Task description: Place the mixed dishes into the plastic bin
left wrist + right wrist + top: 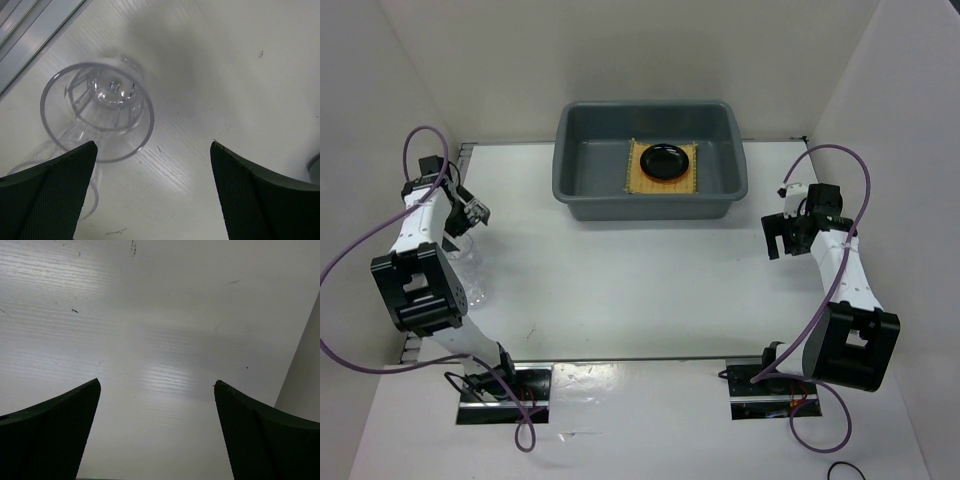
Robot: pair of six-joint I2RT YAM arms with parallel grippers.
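Carrying everything, the white tabletop (640,290) has the plastic bin (640,208) at its far middle. Inside the bin the woven mat (690,182) lies flat on the floor, and the black dish (663,161) sits on the mat. The clear cup (97,107) is outside the bin, near the tabletop's left edge; whether it stands or lies tipped I cannot tell. The left claw (152,192) hovers over it, spread wide and empty, but the cup sits off toward one finger (55,190) rather than centred in the gap. The right claw (157,432) is likewise spread, holding nothing, over bare tabletop to the right of the bin.

The risk, as I judge it, is that a straight descent would land that finger on the cup's rim, knocking the light cup over or skidding it toward the edge. Its thin, slick wall could also slip out of a hard squeeze, or clip the bin's rim on the way in.
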